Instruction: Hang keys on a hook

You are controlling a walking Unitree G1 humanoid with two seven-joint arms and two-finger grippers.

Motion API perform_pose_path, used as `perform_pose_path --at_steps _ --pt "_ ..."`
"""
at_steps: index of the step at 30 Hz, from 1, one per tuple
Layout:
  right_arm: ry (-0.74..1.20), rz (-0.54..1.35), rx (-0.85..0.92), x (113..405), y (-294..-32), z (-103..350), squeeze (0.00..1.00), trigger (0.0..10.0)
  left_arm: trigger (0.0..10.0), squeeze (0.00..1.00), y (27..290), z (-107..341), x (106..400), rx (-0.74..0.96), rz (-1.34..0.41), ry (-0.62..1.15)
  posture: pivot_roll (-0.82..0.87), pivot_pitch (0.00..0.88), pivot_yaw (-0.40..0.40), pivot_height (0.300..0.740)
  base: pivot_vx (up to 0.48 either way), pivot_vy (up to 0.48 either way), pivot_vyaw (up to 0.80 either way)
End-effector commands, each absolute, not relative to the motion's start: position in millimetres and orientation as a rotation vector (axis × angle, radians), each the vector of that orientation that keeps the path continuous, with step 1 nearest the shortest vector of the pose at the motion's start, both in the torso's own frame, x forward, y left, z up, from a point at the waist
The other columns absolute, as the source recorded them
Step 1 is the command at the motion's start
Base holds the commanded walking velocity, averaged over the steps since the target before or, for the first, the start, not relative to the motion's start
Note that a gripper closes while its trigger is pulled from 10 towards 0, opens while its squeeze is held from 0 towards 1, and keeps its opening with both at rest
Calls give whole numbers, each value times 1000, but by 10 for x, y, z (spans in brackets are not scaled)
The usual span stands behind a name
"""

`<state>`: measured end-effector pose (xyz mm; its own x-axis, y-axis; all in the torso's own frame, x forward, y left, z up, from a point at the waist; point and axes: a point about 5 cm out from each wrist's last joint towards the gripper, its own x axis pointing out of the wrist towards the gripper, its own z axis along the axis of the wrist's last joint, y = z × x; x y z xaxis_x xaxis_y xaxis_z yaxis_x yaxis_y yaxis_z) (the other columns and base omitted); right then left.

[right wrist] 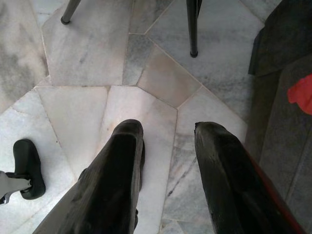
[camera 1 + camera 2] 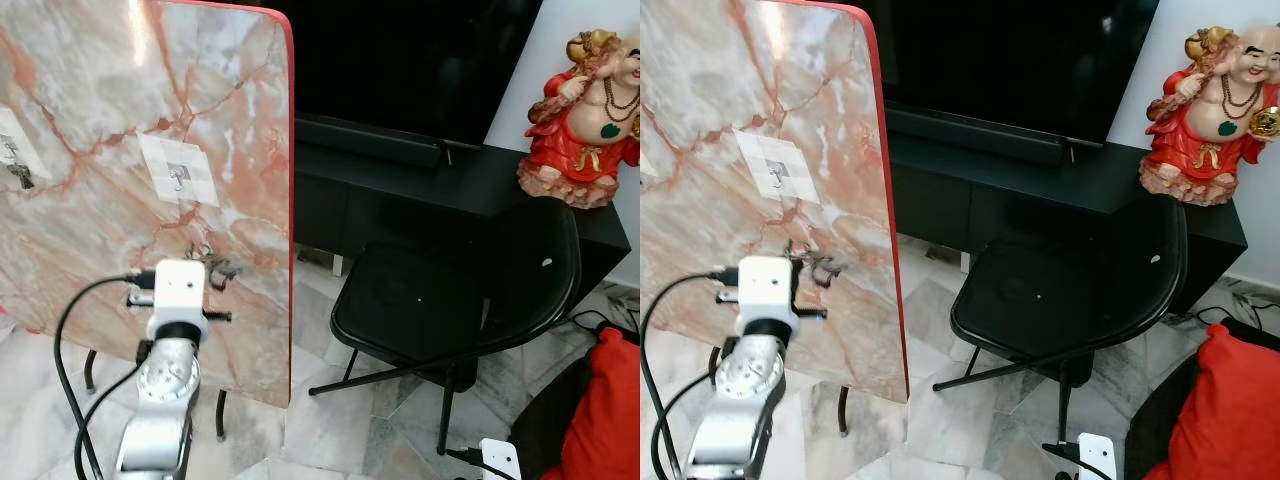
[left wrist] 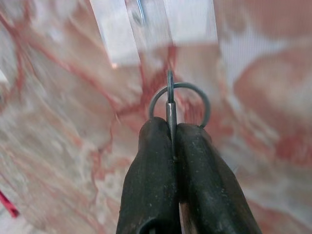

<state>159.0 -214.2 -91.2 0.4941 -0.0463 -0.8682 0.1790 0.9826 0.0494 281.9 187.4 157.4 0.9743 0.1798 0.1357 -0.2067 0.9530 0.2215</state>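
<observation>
The left gripper (image 3: 170, 134) is raised at the lower left of the head views, close in front of a marble-patterned board (image 2: 90, 180) with a red edge. Its two black fingers (image 3: 151, 185) are pressed together, clamped on the keys (image 2: 212, 265); in the wrist view a key ring (image 3: 179, 103) stands up out of the fingertips, just below a pale square patch. That patch carries the hook (image 2: 180, 178), which sits above the keys, left of centre in the left eye view. A second hook (image 2: 18, 172) is fixed at the board's left edge.

The right gripper (image 1: 165, 134) hangs low, its fingers apart over a pale tiled floor (image 1: 146, 73).

To the right of the board, in mid-frame, stands a black folding chair (image 2: 450, 300). Behind it is a dark low cabinet (image 2: 400, 185), with a red figurine (image 2: 585, 120) on its right end, at the upper right
</observation>
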Motion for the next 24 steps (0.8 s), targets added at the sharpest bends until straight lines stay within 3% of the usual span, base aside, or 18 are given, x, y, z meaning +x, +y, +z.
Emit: perform_pose_path --at_steps 1,24 --pt "1045 -144 137 1594 -2166 -906 0 10000 10000 0 1905 1677 2846 219 202 -138 82 0 -83 740 0 0 0" --pt "1040 -134 131 1622 -2156 -896 0 10000 10000 0 2057 1783 3034 153 173 -176 77 0 -83 740 0 0 0"
